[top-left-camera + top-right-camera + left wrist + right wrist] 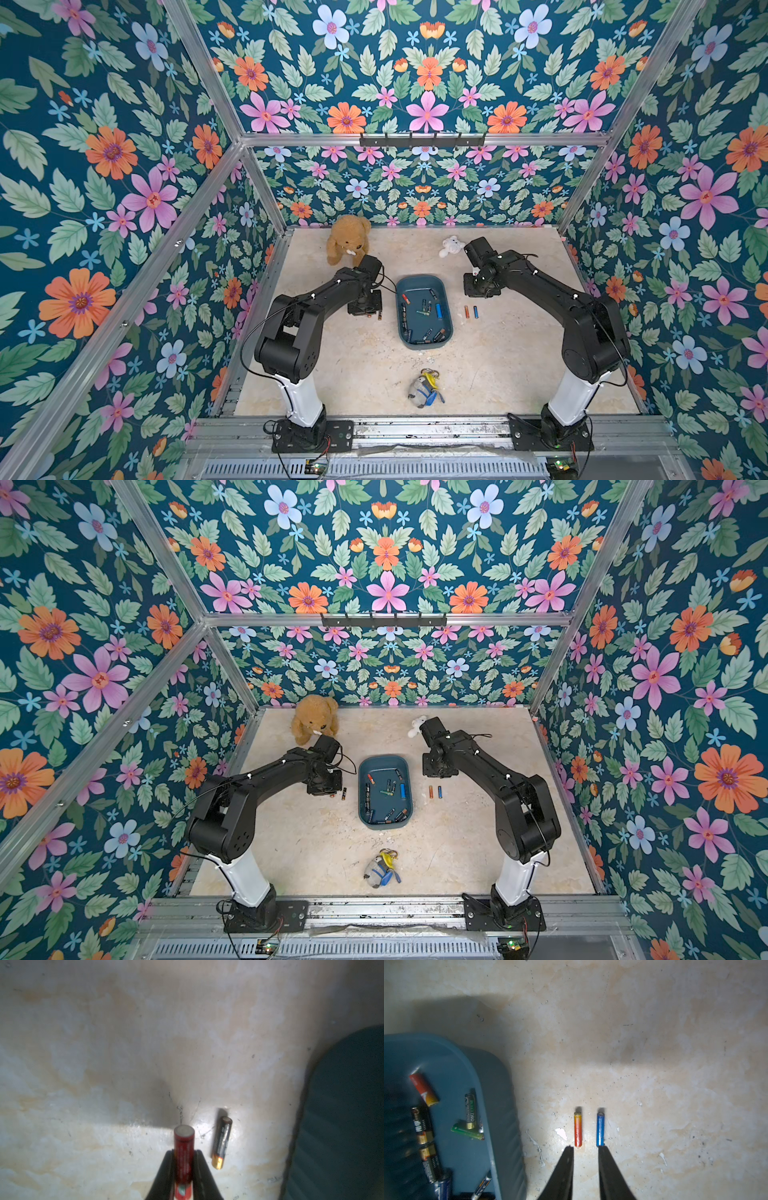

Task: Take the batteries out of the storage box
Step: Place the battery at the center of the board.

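L gripper (184,1152) clamping red battery (184,1139), R gripper (586,1148) parted, empty, by storage box (500,1105)

Teal storage box (399,311), red battery (184,1147), floral walls (428,62), perhaps marbled table (374,365)

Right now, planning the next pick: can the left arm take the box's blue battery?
Probably not yet: the left claw is shut on a red battery; the blue battery lies uncovered.

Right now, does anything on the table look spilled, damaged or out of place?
Nothing spilled or askew. Only oddity: small white flakes on the beige marbled tabletop beside the slim orange battery, between it and the teal plastic storage box; they look like chipped surface or debris.
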Robot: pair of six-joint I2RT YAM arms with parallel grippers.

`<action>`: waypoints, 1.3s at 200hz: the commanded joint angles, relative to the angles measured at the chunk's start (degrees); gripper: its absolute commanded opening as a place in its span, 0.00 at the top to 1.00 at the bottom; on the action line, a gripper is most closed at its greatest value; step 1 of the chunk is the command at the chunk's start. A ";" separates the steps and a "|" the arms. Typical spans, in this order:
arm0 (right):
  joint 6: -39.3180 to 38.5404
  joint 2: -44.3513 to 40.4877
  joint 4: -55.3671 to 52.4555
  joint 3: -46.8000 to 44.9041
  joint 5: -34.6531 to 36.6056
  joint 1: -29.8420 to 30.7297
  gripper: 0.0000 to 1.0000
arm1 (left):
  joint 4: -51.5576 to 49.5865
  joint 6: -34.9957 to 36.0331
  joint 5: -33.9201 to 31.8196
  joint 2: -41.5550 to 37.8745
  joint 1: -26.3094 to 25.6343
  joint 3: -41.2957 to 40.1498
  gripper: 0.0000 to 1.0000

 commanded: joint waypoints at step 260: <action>0.58 0.17 -1.39 0.21 0.88 0.05 0.73 | 3.18 1.88 0.96 3.06 0.00 -0.79 0.81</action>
